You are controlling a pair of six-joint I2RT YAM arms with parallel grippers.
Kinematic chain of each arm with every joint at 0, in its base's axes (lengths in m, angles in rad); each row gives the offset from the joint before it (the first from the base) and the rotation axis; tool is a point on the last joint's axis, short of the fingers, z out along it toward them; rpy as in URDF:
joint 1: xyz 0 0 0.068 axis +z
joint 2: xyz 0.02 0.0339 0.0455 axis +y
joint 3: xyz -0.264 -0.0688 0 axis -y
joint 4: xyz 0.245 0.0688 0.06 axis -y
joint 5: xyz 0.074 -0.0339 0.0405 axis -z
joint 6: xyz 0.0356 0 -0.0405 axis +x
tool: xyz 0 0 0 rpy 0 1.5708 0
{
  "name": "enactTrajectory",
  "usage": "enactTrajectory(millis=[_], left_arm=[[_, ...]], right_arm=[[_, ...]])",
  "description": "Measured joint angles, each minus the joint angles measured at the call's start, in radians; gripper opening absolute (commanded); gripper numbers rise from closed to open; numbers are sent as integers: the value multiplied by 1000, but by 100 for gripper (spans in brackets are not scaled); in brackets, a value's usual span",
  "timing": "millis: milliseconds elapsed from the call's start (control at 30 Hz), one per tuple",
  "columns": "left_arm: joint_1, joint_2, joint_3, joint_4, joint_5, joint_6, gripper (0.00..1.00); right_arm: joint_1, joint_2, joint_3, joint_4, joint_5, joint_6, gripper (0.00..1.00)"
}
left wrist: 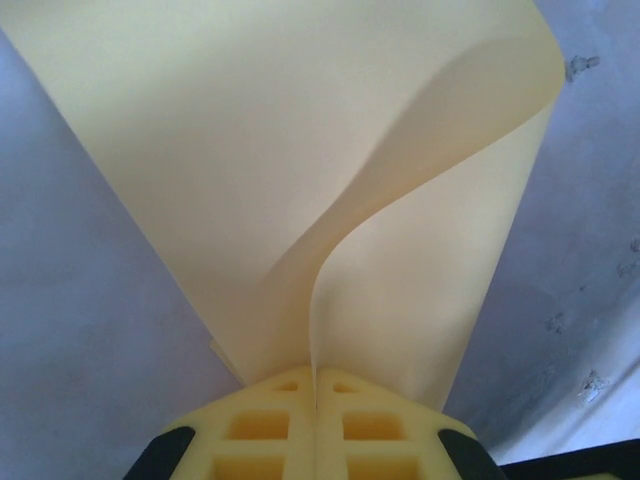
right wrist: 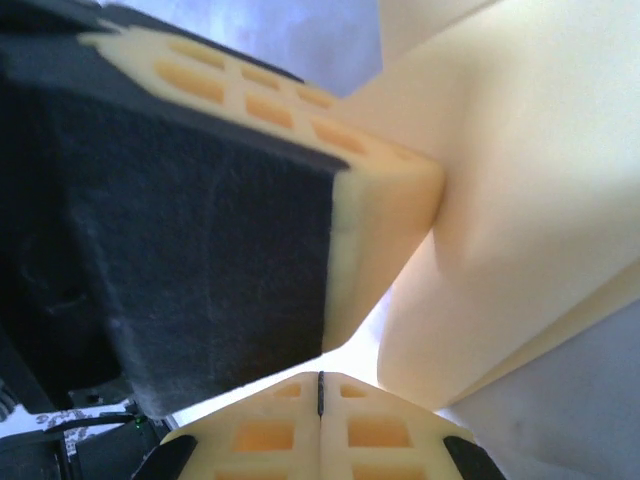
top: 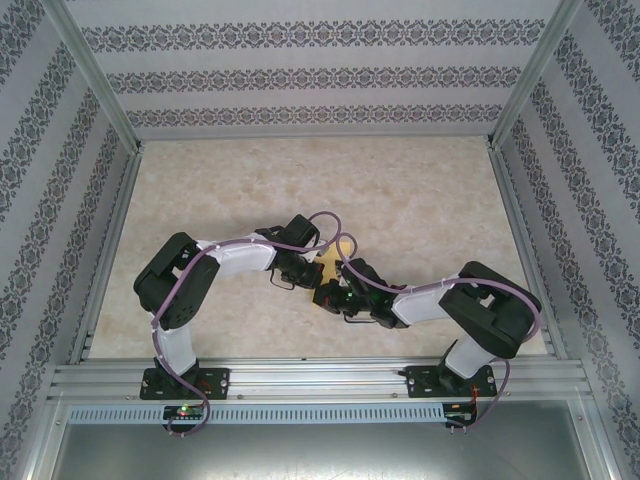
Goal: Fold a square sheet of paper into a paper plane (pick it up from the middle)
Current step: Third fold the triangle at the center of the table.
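Yellow sheet, top view: the sheet of paper [top: 334,258] shows as a small patch over the middle of the table [top: 420,190], between the two arms where they meet.
Pincers, top view: the left pincer [top: 303,268] and right pincer [top: 328,287] sit close together at the sheet. From up here I cannot tell how either stands.
Left pincer, left wrist view: the left pincer [left wrist: 315,400] is pressed closed on the sheet of paper [left wrist: 300,170], whose lower edge runs into the seam between the foam fingers.
Sheet shape, left wrist view: it fans upward and seems to rest on the table [left wrist: 80,330]. One layer curls over another in a soft bend, not a sharp crease.
Right pincer, right wrist view: the right pincer [right wrist: 320,400] has its fingers together, and the seam looks dark, with no paper seen in it.
Neighbours, right wrist view: a foam finger [right wrist: 385,190] of the left pincer touches the sheet of paper [right wrist: 530,200] just beyond the right pincer's tips.
Step in hand: probably an early fold, with the left arm holding the sheet still.
Next move: the right pincer likely has to part, take the loose layer and press the bend flat without tearing the thin paper.
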State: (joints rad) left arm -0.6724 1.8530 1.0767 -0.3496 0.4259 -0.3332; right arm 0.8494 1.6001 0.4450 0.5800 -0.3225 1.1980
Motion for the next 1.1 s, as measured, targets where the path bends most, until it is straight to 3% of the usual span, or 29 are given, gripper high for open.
enactTrajectory(millis=[367, 533, 667, 767, 1100], left_arm=[[0, 2, 2, 0, 3, 1, 0], [0, 2, 3, 0, 4, 6, 0], [0, 3, 3, 0, 4, 8, 0], [0, 2, 3, 0, 4, 8, 0], [0, 3, 4, 0, 5, 11, 0]], right_arm=[[-3, 51, 22, -25, -14, 1, 0], [-35, -100, 19, -141, 14, -31, 0], [-134, -192, 24, -184, 26, -72, 0], [-169, -161, 37, -203, 26, -84, 0], [-150, -23, 67, -180, -23, -90, 0]])
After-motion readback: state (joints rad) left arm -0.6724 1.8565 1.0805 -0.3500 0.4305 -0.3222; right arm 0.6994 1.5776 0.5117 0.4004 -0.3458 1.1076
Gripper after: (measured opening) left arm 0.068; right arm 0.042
